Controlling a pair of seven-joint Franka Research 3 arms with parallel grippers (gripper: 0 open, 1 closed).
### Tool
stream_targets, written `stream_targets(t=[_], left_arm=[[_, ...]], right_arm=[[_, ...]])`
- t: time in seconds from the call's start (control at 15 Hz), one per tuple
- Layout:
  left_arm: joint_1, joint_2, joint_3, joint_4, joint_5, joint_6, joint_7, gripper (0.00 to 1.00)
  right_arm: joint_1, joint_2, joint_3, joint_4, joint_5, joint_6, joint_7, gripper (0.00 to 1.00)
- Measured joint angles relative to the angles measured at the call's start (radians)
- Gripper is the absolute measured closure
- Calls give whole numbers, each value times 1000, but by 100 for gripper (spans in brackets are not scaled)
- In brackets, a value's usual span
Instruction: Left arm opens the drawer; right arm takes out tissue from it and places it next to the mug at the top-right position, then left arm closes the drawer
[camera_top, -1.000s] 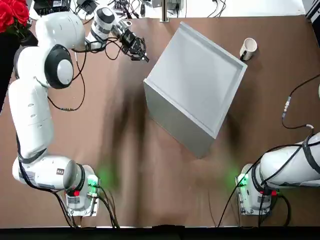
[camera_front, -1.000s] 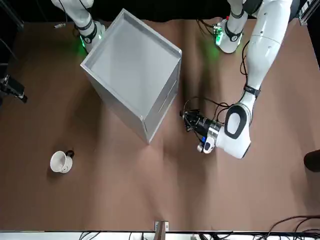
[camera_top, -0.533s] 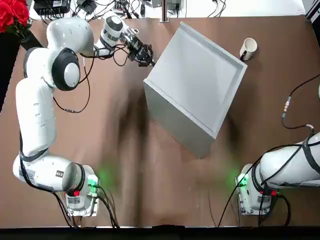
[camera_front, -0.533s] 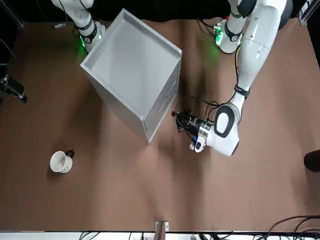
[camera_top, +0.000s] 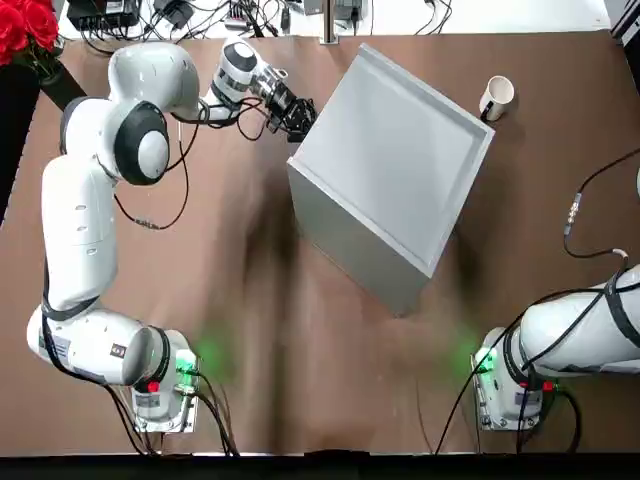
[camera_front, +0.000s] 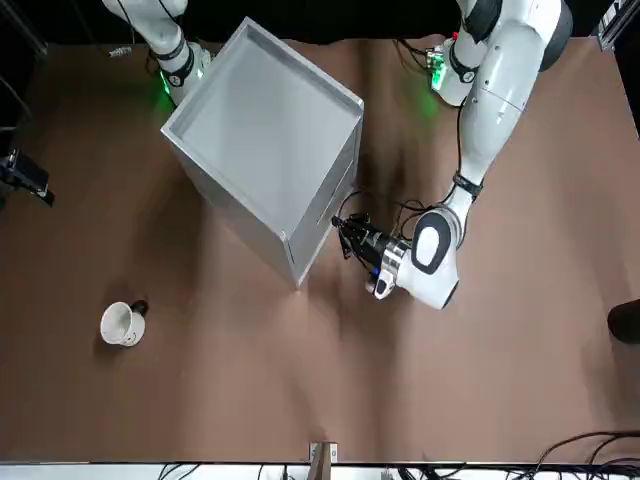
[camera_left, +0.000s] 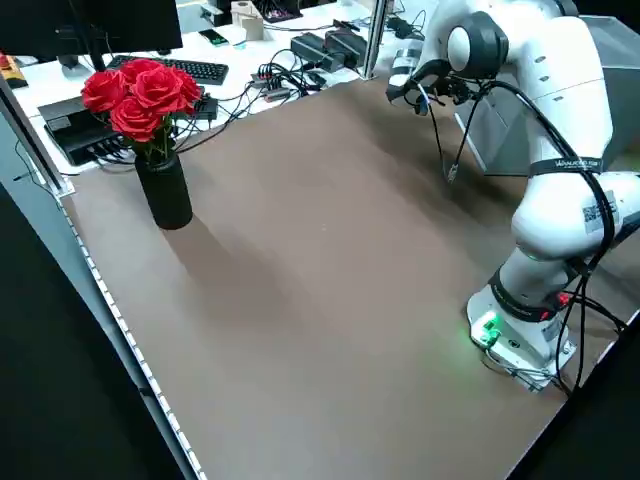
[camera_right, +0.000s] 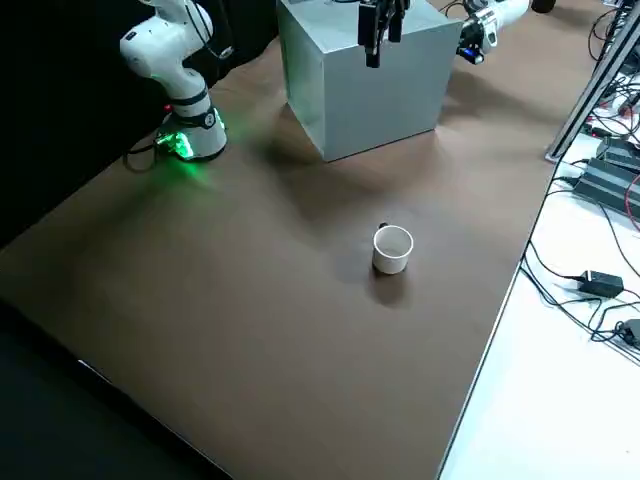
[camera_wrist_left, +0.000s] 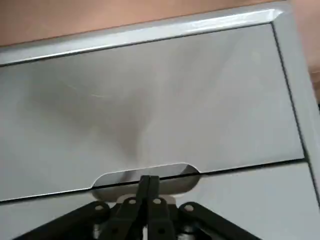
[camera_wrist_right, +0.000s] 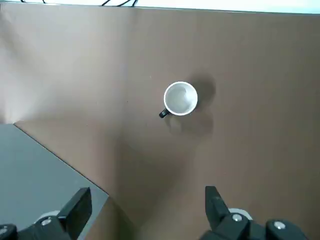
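At the cabinet's (camera_top: 390, 165) front face, left hand (camera_wrist_left: 148, 186): fingers pressed together, tips at the oval recess between two panels, nothing gripped. In the top view the same hand (camera_top: 297, 116) meets the cabinet's upper-left face.

Drawer (camera_wrist_left: 145, 105): shut, flush with the cabinet; no gap seen.

Tissue: not in view; presumably inside the drawer.

Mug (camera_top: 496, 96): upright on the tabletop (camera_top: 250, 300), just beyond the cabinet's far right corner, handle toward the cabinet in the right wrist view (camera_wrist_right: 180, 98).

Right hand (camera_right: 380, 28): fingers spread wide, empty, hovering above the tabletop on the cabinet's mug side.

Left arm (camera_top: 90, 200): reaches from its base round to the cabinet front.

Right arm (camera_top: 580, 335): mostly out of the top view.

Risks, judged:
- Closed fingertips may skid off the shallow recess without catching the drawer lip, so a pull yields nothing.
- Cabinet sits free and skewed on the tabletop; a pull with any friction in the slide may drag the whole cabinet instead of the drawer.
- A shifted cabinet may upset the right hand's reach into the drawer.
- Cable loops (camera_top: 185, 120) near the left wrist may snag during retraction.
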Motion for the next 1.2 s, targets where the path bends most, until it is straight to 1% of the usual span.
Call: stream_targets(t=[0.4,0.87,1.2], left_arm=[[-6,34,0,13,-16,1,-17,99],[-7,38,-1,17,-24,-44,-21,99],[-8,39,-5,17,-27,-51,-23,99]], right_arm=[[0,0,-1,0,0,0,0,0],[0,0,-1,0,0,0,0,0],[0,0,0,0,0,0,0,0]])
